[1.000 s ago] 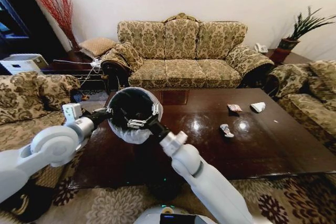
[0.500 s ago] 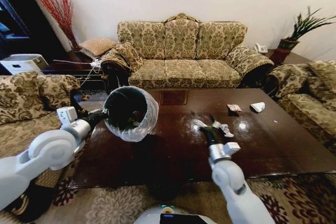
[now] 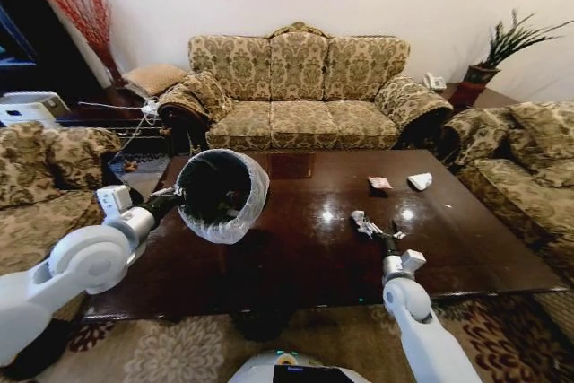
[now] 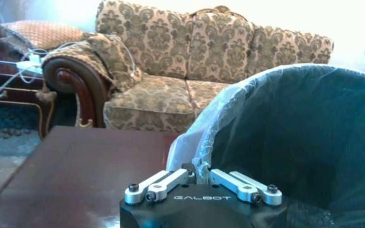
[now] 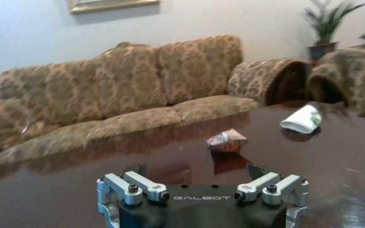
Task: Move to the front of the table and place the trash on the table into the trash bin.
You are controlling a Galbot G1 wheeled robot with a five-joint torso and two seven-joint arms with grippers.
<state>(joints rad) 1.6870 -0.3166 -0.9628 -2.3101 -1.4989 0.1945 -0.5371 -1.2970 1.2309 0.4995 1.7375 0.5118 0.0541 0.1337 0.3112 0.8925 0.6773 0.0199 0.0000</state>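
My left gripper (image 4: 198, 183) is clamped on the near rim of the trash bin (image 3: 221, 195), its fingers pinched together over the folded edge of the translucent white liner; the left wrist view shows the black inside of the bin opening just beyond the jaws. The bin hangs tilted above the left end of the table (image 3: 296, 257), its mouth turned toward me, with the plastic bag bulging below it.

My right gripper (image 3: 375, 230) is low over the glossy dark tabletop, right of the bin and well apart from it. From its wrist camera the jaws stand wide apart with nothing between them. In the head view a small crumpled wrapper (image 3: 361, 221) lies right at the fingertips; I cannot tell whether they touch it.

Farther out ahead of the open jaws, a small reddish wrapper (image 5: 227, 140) sits on the wood, and beyond it, off toward the right side of the jaws, a crumpled white paper wad (image 5: 302, 118) rests near the table's far edge. Both are apart from each other and from the gripper. A patterned sofa (image 3: 300, 87) lines the wall behind the table.
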